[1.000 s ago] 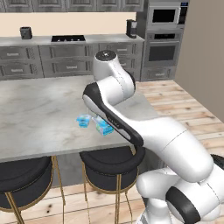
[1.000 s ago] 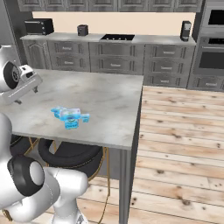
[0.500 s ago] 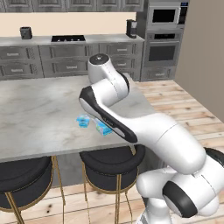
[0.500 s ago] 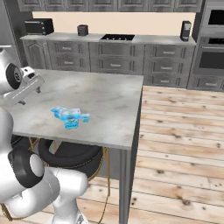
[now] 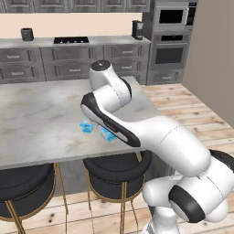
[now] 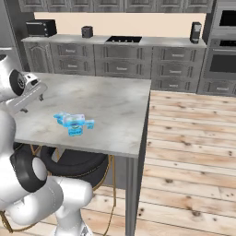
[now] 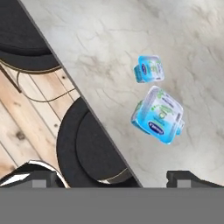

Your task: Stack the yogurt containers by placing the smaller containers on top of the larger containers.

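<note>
In the hand view the gripper (image 7: 112, 179) hangs released, jaws wide, above the marble counter (image 7: 109, 52). The larger yogurt pack (image 7: 158, 115) lies near centre, apparently tilted; the smaller cup (image 7: 148, 68) sits just beside it at twelve o'clock.

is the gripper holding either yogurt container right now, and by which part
Nothing is held. The gripper is open above the counter, and the small yogurt cup and the larger yogurt pack both sit on it untouched.
</note>
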{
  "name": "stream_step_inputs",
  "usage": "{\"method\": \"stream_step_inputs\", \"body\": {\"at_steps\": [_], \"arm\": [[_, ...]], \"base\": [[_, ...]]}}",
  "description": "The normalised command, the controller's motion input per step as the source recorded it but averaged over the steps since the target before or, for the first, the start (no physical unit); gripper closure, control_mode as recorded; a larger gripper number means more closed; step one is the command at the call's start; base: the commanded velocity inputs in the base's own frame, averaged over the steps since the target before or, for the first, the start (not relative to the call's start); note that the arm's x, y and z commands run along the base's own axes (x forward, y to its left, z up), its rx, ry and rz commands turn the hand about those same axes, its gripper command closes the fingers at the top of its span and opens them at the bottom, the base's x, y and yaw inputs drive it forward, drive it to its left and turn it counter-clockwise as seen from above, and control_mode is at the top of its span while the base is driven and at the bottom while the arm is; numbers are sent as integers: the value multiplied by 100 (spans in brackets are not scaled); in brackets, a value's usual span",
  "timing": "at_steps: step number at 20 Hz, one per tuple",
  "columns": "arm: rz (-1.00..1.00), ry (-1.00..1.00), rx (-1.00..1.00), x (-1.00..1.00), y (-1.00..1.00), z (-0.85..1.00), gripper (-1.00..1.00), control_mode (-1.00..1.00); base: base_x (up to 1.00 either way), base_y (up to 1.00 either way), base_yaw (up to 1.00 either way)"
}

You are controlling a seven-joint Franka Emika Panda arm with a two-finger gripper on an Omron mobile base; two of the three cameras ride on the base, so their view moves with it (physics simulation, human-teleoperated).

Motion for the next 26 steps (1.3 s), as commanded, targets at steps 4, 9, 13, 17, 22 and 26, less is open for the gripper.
{"method": "stream_step_inputs", "body": {"at_steps": [4, 9, 13, 17, 22, 26], "arm": [[5, 2, -1, 9, 8, -24, -100, -100], [3, 0, -7, 22, 10, -25, -100, -100], [4, 0, -8, 27, 8, -22, -100, -100], [4, 0, -4, 34, 6, -19, -100, -100], [5, 0, 0, 33, 8, -14, -100, -100], [8, 0, 0, 29, 7, -13, -100, -100]], "base": [[0, 0, 0], [0, 0, 0], [0, 0, 0], [0, 0, 0], [0, 0, 0], [0, 0, 0]]}}
